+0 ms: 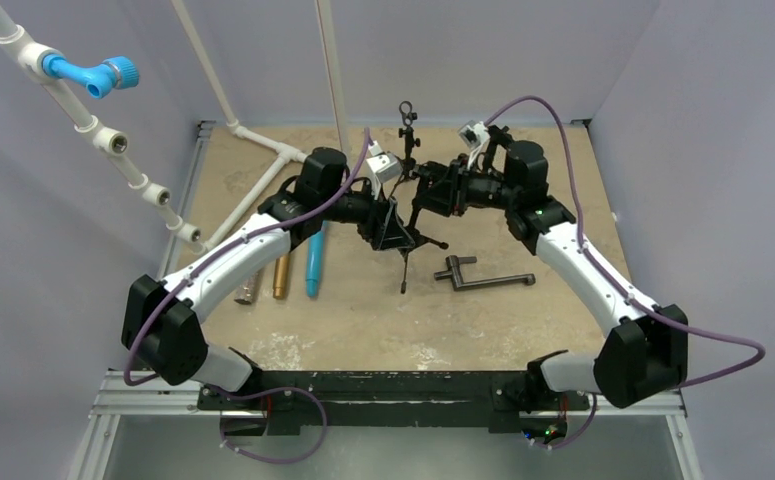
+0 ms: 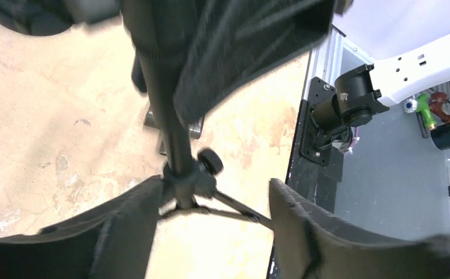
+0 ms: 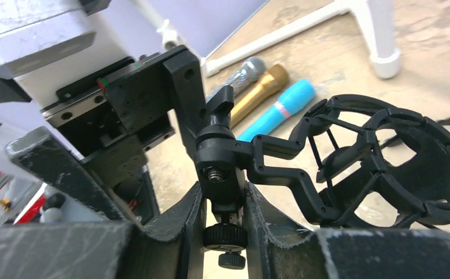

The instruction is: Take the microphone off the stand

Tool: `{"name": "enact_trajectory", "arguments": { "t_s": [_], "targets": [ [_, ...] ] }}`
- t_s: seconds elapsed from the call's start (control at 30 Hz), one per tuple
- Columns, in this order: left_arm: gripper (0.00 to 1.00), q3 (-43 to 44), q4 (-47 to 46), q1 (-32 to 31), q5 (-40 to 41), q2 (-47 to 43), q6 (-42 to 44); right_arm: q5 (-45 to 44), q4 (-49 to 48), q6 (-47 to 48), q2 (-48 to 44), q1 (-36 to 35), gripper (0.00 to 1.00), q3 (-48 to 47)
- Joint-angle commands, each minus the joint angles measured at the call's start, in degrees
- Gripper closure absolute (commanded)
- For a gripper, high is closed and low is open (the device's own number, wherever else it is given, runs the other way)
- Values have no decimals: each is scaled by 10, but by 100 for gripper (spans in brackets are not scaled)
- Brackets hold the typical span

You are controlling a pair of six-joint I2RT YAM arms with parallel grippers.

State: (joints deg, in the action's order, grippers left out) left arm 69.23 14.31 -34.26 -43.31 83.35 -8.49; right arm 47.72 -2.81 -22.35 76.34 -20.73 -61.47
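The stand [image 3: 222, 157] was clamped steady by the right tool [image 3: 225, 204], while the left tool [image 2: 213, 200] was held wide around its pole [image 2: 165, 104].

Left claw [image 2: 213, 192] spread open, right claw [image 3: 223, 197] clamped, both reaching inward.

Legible text, labels, brands, numbers, signs: none in any of the three views.

Only candidate: a pale pink band round the turquoise microphone [image 3: 277, 108], upper centre of the right wrist view. It is too small and blurred to show any print.
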Motion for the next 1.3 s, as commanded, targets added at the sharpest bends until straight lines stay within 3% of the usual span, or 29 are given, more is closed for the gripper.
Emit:
{"name": "enact_trajectory", "arguments": {
  "t_s": [0.0,0.13,0.3,0.47,0.63,0.83,1.03,1.27],
  "targets": [
    [25,5,-24,-4,-28,-31,11,-31,15,38,-60,32,100,-18],
    [10,0,-16,-3,-30,-57,30,-83,101,140,-105,61,100,-24],
    [8,-5,-10,-4,-18,-83,44,-191,191,274,-148,86,100,-9],
    [9,-13,-25,-4,-21,-100,32,-271,216,327,-177,106,100,32],
    [10,-21,-32,-3,-16,-109,31,-335,183,346,-194,143,100,70],
    [11,-32,-39,-4,-9,-126,34,-347,112,320,-176,229,100,84],
    [11,-47,-44,-3,-4,-143,48,-335,47,261,-112,312,100,53],
    [11,-50,-44,-3,-3,-145,56,-362,-62,247,-17,341,100,10]
  ]
}}
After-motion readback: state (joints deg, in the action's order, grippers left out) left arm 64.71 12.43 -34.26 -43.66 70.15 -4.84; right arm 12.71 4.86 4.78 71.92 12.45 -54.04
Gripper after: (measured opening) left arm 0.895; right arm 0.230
